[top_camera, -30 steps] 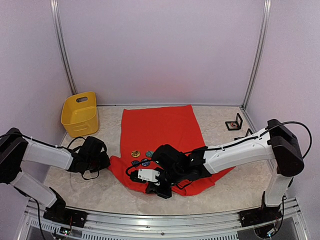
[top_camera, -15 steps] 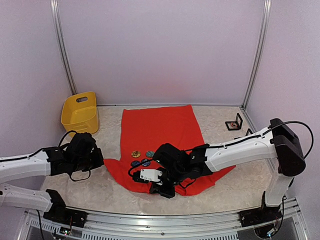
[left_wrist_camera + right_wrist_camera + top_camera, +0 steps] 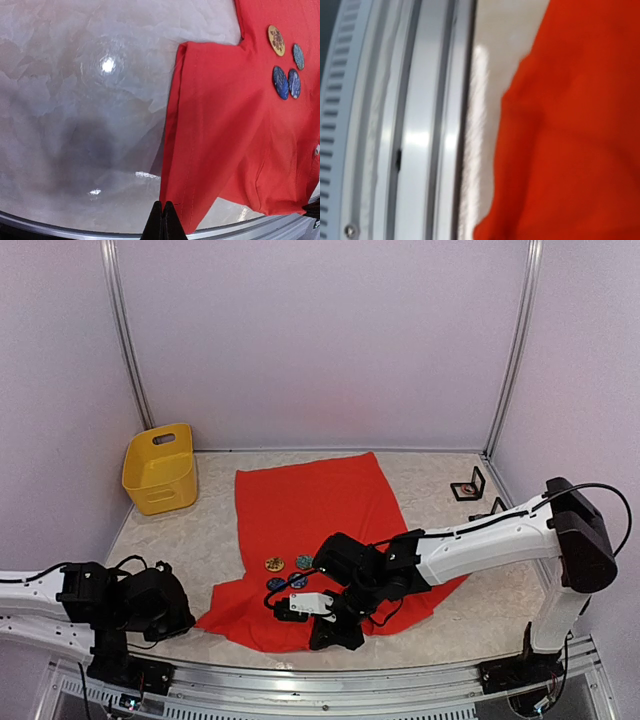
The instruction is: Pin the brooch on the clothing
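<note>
Top external view: the red-orange T-shirt (image 3: 315, 505) lies spread on the worktop (image 3: 200, 540), and everything else is best placed from it. On its near-left part, just inside the sleeve, a gold brooch (image 3: 273, 563) and three blue brooches (image 3: 276, 583) sit close together. Whether any is pinned through I cannot tell.

The right tool (image 3: 333, 633) holds the shirt's near hem a little above the worktop, pulling the cloth. Its fingers are hidden in its own wrist view, but it is closed with cloth caught in it. The left tool (image 3: 162, 219) is closed with its tips pressed together, gripping the end of the shirt's left sleeve. Its wrist view puts the tips right at the sleeve hem.

The near hem comes close to the metal rail (image 3: 420, 125), leaving little room there. Left of the shirt the worktop is open as far as the yellow basket (image 3: 160, 468), so that is likely the easier side for moving.
</note>
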{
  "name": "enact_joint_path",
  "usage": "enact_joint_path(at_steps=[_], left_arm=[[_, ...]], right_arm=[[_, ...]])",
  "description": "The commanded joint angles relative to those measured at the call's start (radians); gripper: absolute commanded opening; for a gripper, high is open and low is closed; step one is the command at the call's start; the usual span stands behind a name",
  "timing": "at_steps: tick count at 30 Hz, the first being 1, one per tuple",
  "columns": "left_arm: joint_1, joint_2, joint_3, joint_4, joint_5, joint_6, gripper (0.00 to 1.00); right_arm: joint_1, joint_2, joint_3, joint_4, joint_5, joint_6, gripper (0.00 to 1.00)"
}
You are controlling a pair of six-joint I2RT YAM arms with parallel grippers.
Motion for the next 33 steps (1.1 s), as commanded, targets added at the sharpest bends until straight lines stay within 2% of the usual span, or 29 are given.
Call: enact_joint_path(at_steps=[1, 2, 3, 5, 7, 11, 14, 16, 19, 21, 24, 29, 33], left_arm=[[-0.117, 0.083, 0.030, -0.177, -0.008, -0.173, 0.00], [-0.118, 0.101, 0.033, -0.203, -0.026, -0.179, 0.00], [-0.118, 0.120, 0.043, -0.217, -0.051, -0.181, 0.00], [-0.118, 0.139, 0.056, -0.223, -0.096, -0.182, 0.00], [-0.114, 0.149, 0.062, -0.233, -0.128, -0.194, 0.00], [-0.101, 0.129, 0.054, -0.261, -0.168, -0.241, 0.01], [-0.100, 0.106, 0.053, -0.265, -0.185, -0.277, 0.23], [-0.104, 0.104, 0.085, -0.239, -0.233, -0.236, 0.25], [-0.118, 0.163, 0.185, -0.136, -0.344, -0.073, 0.26], [-0.113, 0.267, 0.257, -0.043, -0.395, 0.073, 0.27], [-0.049, 0.400, 0.309, 0.154, -0.346, 0.302, 0.27], [0.138, 0.620, 0.240, 0.515, -0.117, 0.524, 0.22], [0.215, 0.771, 0.276, 0.580, -0.134, 0.620, 0.20]], right_arm=[[0.011, 0.041, -0.016, -0.049, -0.039, 0.012, 0.00], [0.012, 0.044, -0.015, -0.046, -0.030, 0.015, 0.00], [0.012, 0.047, -0.013, -0.040, -0.027, 0.022, 0.05], [0.012, 0.040, -0.003, -0.031, -0.028, 0.033, 0.23], [0.012, 0.020, 0.006, -0.034, -0.026, 0.041, 0.36], [-0.001, -0.082, -0.015, -0.007, 0.037, 0.076, 0.47], [-0.064, -0.150, -0.034, 0.022, 0.203, 0.197, 0.50], [-0.141, -0.179, -0.035, 0.004, 0.307, 0.310, 0.46], [-0.292, -0.216, -0.075, -0.035, 0.415, 0.484, 0.26], [-0.381, -0.231, -0.129, -0.038, 0.459, 0.544, 0.14], [-0.467, -0.225, -0.200, 0.002, 0.454, 0.574, 0.01], [-0.528, -0.149, -0.233, 0.063, 0.496, 0.593, 0.00], [-0.555, -0.084, -0.237, 0.082, 0.531, 0.596, 0.00]])
